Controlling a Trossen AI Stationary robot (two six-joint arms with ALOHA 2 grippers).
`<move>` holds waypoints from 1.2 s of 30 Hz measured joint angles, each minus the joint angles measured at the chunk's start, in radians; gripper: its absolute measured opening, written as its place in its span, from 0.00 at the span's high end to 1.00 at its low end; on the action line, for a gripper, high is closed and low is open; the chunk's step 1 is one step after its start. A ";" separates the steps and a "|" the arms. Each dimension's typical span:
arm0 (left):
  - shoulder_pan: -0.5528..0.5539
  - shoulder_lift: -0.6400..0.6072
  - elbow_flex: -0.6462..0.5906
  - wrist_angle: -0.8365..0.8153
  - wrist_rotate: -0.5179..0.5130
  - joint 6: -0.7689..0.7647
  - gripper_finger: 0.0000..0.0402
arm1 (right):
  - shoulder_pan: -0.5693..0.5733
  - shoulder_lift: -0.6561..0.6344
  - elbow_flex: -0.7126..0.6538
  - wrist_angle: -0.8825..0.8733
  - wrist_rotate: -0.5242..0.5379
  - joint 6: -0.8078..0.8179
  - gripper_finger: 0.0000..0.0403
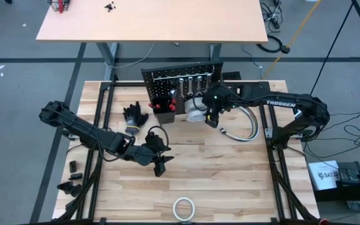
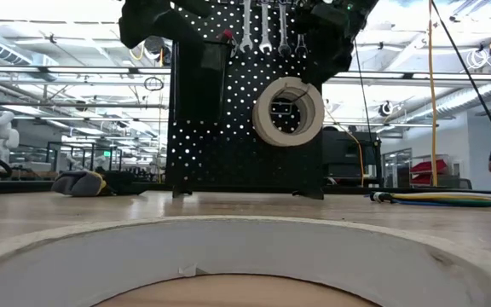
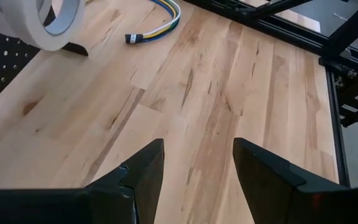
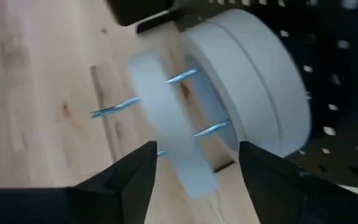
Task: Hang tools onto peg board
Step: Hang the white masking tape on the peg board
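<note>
Right end effector (image 4: 194,165) spread at peg board (image 2: 228,128), pale plank tabletop (image 1: 230,169), bright hall behind

Grey floor (image 1: 17,94), tan desk (image 1: 149,22), seemingly bright ceiling lights (image 2: 49,51).

Four tape rolls (image 1: 184,208), four wrenches (image 2: 265,26), one glove (image 1: 134,117)

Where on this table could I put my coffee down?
Bare wood lies between the tape roll at the near edge and the left claw, and right of it toward the cables. It is crowded at the peg board, where the right claw and black glove sit.
</note>
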 joint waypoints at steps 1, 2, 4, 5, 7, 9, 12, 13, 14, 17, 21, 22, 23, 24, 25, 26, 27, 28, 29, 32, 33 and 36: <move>0.000 0.000 0.000 -0.004 0.000 0.000 0.52 | 0.012 -0.002 0.000 0.001 0.005 0.005 0.46; 0.000 0.000 0.000 -0.011 0.000 0.000 0.52 | 0.025 -0.003 0.000 0.004 0.012 0.010 0.47; 0.000 0.000 0.000 -0.021 0.000 0.000 0.52 | 0.054 -0.007 0.000 0.008 0.049 0.024 0.50; 0.000 0.000 0.000 -0.022 0.000 -0.001 0.52 | 0.070 -0.008 0.000 0.013 0.070 0.030 0.52; 0.000 0.000 0.000 -0.021 0.000 0.000 0.52 | 0.103 -0.011 0.000 0.035 0.118 0.043 0.55; 0.000 0.000 0.000 -0.022 0.000 0.000 0.52 | 0.134 -0.012 0.000 0.051 0.152 0.052 0.58; 0.000 0.000 0.000 -0.022 0.000 0.000 0.52 | 0.166 -0.012 0.000 0.078 0.151 0.057 0.67; 0.000 0.000 0.000 -0.023 0.000 0.000 0.52 | 0.173 -0.011 0.000 0.081 0.148 0.055 0.72; 0.000 0.000 0.000 -0.026 0.000 0.000 0.52 | 0.177 -0.010 0.000 0.082 0.143 0.050 0.77; 0.000 0.006 0.000 -0.028 -0.003 0.000 0.52 | 0.180 -0.002 0.000 0.082 0.143 0.039 0.95; 0.000 0.033 0.000 -0.037 -0.009 0.000 0.52 | 0.172 0.017 0.000 0.097 0.145 0.041 0.98; 0.000 0.043 0.000 -0.036 -0.009 0.000 0.52 | 0.168 0.024 0.000 0.096 0.145 0.041 0.99; 0.000 0.053 0.000 -0.037 -0.009 0.000 0.52 | 0.165 0.033 0.000 0.095 0.146 0.040 0.99; 0.000 0.063 0.000 -0.036 -0.009 0.000 0.52 | 0.161 0.038 0.000 0.097 0.150 0.039 1.00; 0.000 0.072 0.000 -0.036 -0.009 0.000 0.52 | 0.156 0.043 0.000 0.097 0.161 0.039 1.00; 0.000 0.079 0.000 -0.036 -0.009 0.000 0.52 | 0.152 0.051 0.000 0.102 0.179 0.039 1.00; 0.000 0.087 0.000 -0.031 -0.008 0.000 0.52 | 0.149 0.053 0.000 0.110 0.196 0.040 1.00; 0.000 0.091 0.000 -0.027 -0.006 0.000 0.52 | 0.144 0.055 0.000 0.110 0.210 0.039 1.00; 0.000 0.095 0.000 -0.029 -0.001 0.000 0.52 | 0.140 0.055 0.000 0.109 0.225 0.038 1.00; -0.002 0.100 0.000 -0.017 0.003 0.000 0.52 | 0.122 0.060 0.000 0.125 0.268 0.042 1.00; -0.002 0.100 0.000 -0.016 0.003 0.000 0.52 | 0.117 0.060 0.000 0.128 0.273 0.042 1.00; -0.002 0.100 0.000 -0.012 0.003 0.000 0.52 | 0.099 0.067 0.000 0.161 0.275 0.041 1.00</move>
